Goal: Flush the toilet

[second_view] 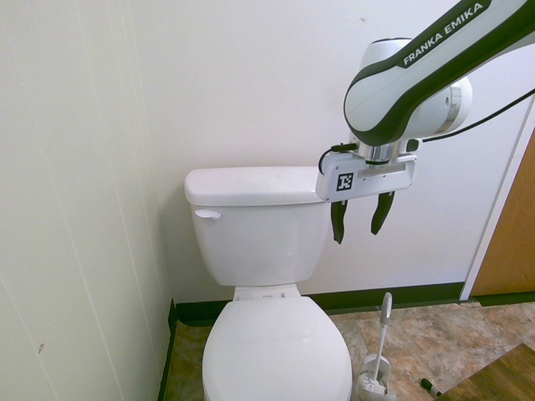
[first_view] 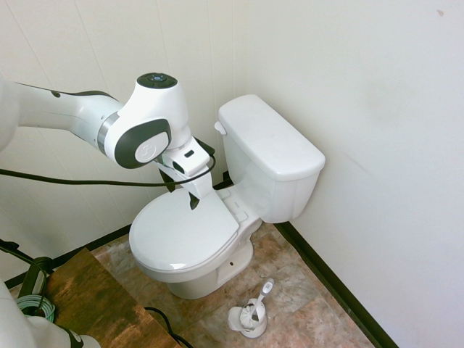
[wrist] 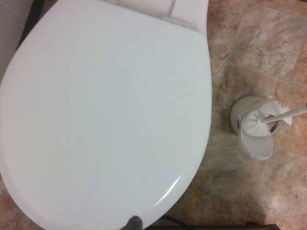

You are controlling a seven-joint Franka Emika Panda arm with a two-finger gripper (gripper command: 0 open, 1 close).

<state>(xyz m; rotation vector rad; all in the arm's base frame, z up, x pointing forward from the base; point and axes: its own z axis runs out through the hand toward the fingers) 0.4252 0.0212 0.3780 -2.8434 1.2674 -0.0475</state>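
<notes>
The white toilet (first_view: pixel 270 156) stands in the corner with its oval seat lid (first_view: pixel 181 230) down. That lid fills most of the wrist view (wrist: pixel 105 115). A small white flush lever (first_view: pixel 220 128) juts from the tank's upper front corner, also seen in the second exterior view (second_view: pixel 206 215). My gripper (first_view: pixel 183 191) hangs open above the front half of the lid, fingers pointing down, holding nothing. In the second exterior view the gripper (second_view: pixel 359 219) is level with the tank (second_view: pixel 259 225), at the side opposite the lever and well apart from it.
A white toilet brush in its holder (first_view: pixel 252 313) stands on the tiled floor beside the bowl, also in the wrist view (wrist: pixel 259 125). Walls close in behind and beside the tank. A brown wooden tabletop stands raised above the floor in front.
</notes>
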